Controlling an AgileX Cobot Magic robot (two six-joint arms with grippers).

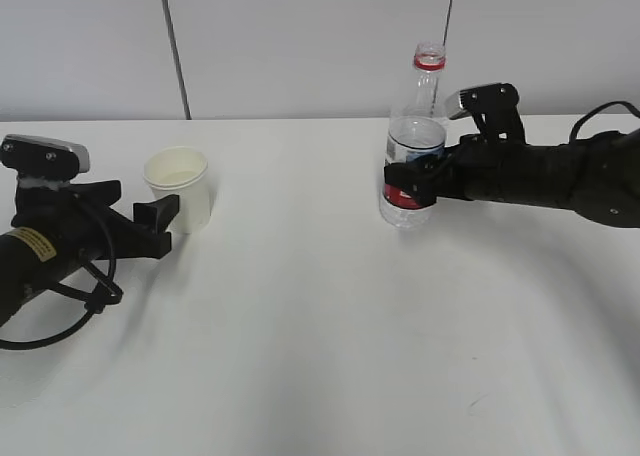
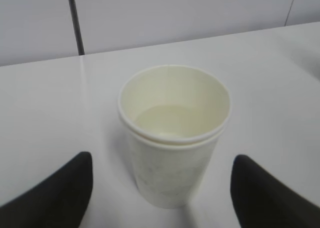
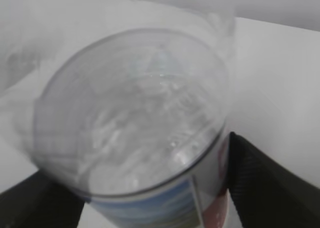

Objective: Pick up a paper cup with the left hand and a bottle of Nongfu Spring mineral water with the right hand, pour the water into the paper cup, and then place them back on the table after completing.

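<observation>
The white paper cup (image 1: 180, 189) stands upright on the table (image 1: 300, 326), with some clear liquid in its bottom (image 2: 172, 120). My left gripper (image 1: 160, 219) is open. Its black fingers (image 2: 55, 193) flank the cup's base in the left wrist view without touching it. The Nongfu Spring bottle (image 1: 412, 146) is upright and uncapped, with a red neck ring and a red and blue label. Water (image 3: 135, 113) fills its lower half. My right gripper (image 1: 410, 188) is shut on the bottle's lower body at the label, and its fingers (image 3: 262, 183) press both sides. The bottle's base touches the table.
A grey wall with a dark vertical seam (image 1: 175, 46) stands behind the table's far edge. Loose black cables (image 1: 70, 306) loop beside the left arm at the front left. White tabletop lies between the cup and the bottle.
</observation>
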